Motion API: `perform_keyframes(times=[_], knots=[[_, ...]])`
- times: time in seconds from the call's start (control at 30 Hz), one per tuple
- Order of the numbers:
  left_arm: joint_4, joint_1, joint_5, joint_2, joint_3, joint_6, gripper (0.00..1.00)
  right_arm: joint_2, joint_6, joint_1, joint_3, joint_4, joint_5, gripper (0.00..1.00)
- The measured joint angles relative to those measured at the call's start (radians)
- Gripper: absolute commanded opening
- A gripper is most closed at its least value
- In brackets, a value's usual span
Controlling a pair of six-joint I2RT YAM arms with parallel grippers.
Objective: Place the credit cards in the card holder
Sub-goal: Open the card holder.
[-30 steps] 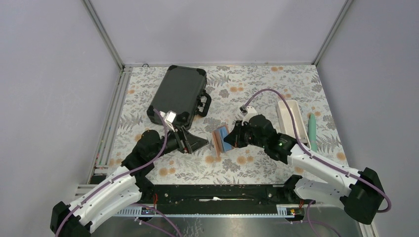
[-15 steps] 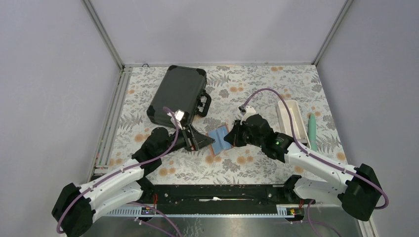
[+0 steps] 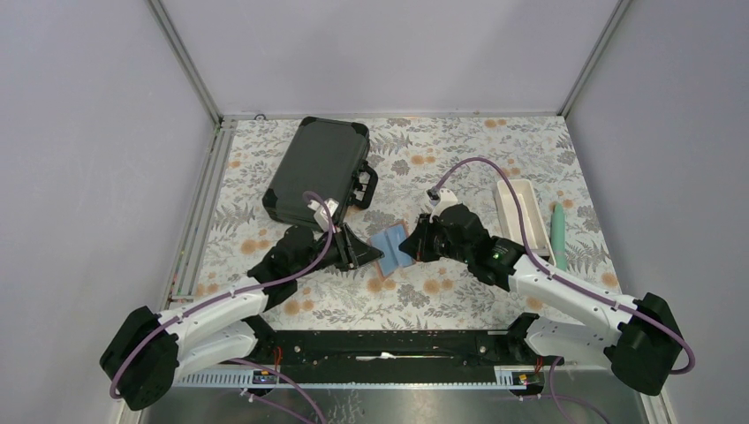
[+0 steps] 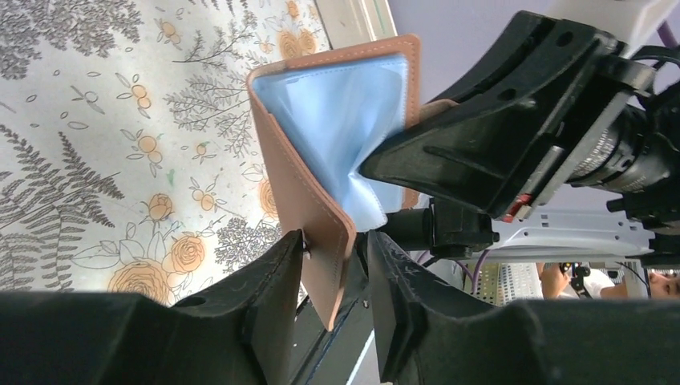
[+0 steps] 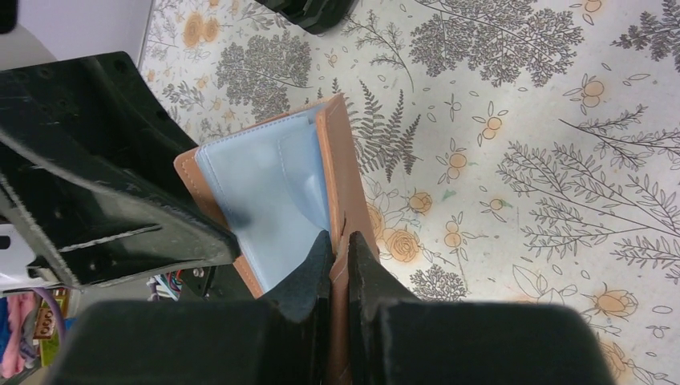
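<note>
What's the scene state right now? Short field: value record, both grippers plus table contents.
card holder: tan card holder open, pale blue pockets showing, between both arms
left gripper: left gripper closing on one tan flap of the card holder
right gripper: right gripper shut on the other flap
credit cards: none visible in any view
black hard case: black hard case closed, far left on the table
white tray: white tray at right, teal object lying beside it
table: floral-patterned table

Tight at centre, open room near and far

I see both sets of fingers crowd the card holder [image 3: 392, 248]; the black case [image 3: 316, 171] blocks far-left, the white tray [image 3: 519, 212] far-right, while bare tabletop [image 3: 459, 146] lies between them.
</note>
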Motion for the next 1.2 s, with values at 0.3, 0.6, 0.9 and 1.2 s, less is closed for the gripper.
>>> perform_keyframes(times=[0.3, 0.6, 0.9, 1.2], knots=[[-0.128, -0.002, -0.093, 0.011, 0.003, 0.020, 0.00, -0.007, 0.014, 0.000, -0.010, 0.000, 0.005, 0.41], [-0.348, -0.006, -0.166, 0.010, 0.030, 0.046, 0.00, -0.088, 0.030, 0.002, -0.024, -0.076, 0.129, 0.53], [-0.440, -0.006, -0.144, 0.103, 0.069, 0.065, 0.00, 0.005, 0.005, 0.024, -0.021, 0.072, -0.079, 0.32], [-0.491, -0.006, -0.137, 0.112, 0.122, 0.072, 0.00, 0.125, 0.045, 0.099, -0.021, 0.221, -0.184, 0.27]])
